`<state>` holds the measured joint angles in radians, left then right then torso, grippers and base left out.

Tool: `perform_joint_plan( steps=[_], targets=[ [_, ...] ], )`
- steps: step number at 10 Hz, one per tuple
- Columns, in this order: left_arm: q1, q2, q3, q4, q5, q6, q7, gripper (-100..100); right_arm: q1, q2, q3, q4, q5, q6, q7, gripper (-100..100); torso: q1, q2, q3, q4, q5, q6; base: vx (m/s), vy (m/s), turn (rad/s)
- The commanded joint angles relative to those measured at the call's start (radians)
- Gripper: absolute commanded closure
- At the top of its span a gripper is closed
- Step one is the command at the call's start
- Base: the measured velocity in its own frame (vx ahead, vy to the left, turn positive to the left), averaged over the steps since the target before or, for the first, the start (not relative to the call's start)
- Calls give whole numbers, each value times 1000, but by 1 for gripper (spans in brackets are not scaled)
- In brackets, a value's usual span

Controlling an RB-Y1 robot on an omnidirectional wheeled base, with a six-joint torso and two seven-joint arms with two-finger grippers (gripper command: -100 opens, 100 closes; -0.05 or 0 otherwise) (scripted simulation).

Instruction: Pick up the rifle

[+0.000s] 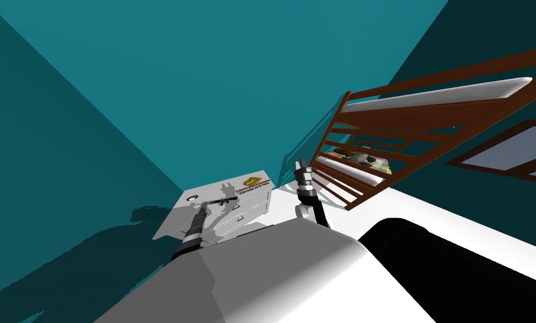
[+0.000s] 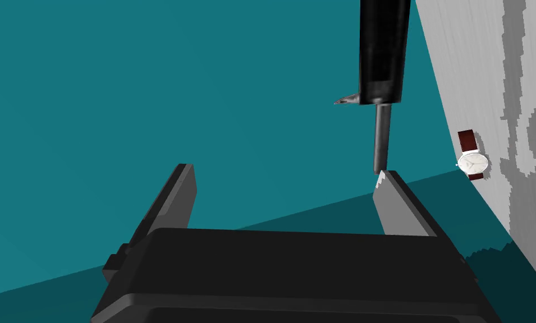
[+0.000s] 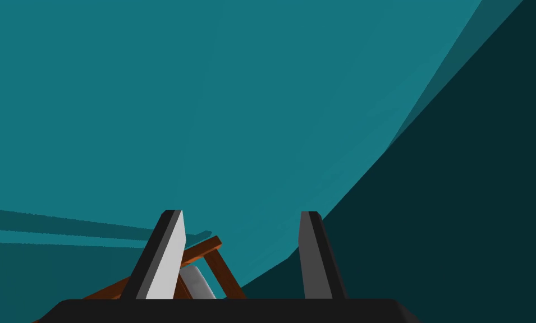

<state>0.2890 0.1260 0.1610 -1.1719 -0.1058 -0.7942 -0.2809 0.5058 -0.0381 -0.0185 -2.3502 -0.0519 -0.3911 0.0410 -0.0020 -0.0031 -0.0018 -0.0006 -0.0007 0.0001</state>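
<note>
Plain teal walls close in the corner. On the right stands a dark brown wooden bed (image 1: 407, 129) with slatted rails and a white mattress. Soft, rounded things lie on its lower level, too small to name.

The white worktop (image 1: 174, 223) is set against the far wall. It is flat and matte, and shadows of the arm fall across it. Its near right face seems to carry drawer handles.

The right gripper (image 1: 303, 168) hangs raised between the worktop and the bed, well apart from the task's thing. Its fingers (image 3: 168, 255) stand apart with nothing between them, so I judge it is parked out of the way.

The left gripper (image 2: 286, 171) reaches low over the near left part of the worktop and looks along the surface, probably to come at a thin thing end-on. Its fingers (image 2: 401, 207) are spread wide and hold nothing.

The rifle (image 2: 382, 50) is up in the air, clear of the worktop, just beyond the left gripper. It is slim, black and faintly glossy, with a boxy body narrowing to a grey rod barrel. The barrel's end appears to meet the tip of one finger, not the gap between them. The hand likely needs shifting sideways before it closes.

A wristwatch (image 2: 472, 162), white dial on a maroon strap, lies near the barrel end. A small yellow object (image 1: 253, 180) sits at the far right corner beside dark lettering.
</note>
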Motion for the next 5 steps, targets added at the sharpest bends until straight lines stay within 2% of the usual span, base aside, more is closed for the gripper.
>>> perform_joint_plan(
  steps=[1, 2, 5],
  targets=[
    [-7, -18, 5, 46, -9, -5, -16, -100, 0, 0, 0, 0, 0, 0, 0, 0, 0, 0, 0, 0, 0, 0, 47, -35, 23],
    [-7, -18, 5, 46, -9, -5, -16, -100, 0, 0, 0, 0, 0, 0, 0, 0, 0, 0, 0, 0, 0, 0, 31, -28, 6],
    [-25, -43, 12, 122, -22, -15, -35, -100, 0, 0, 0, 0, 0, 0, 0, 0, 1, 0, 0, 0, 0, 0, 41, -20, 15]
  ],
)
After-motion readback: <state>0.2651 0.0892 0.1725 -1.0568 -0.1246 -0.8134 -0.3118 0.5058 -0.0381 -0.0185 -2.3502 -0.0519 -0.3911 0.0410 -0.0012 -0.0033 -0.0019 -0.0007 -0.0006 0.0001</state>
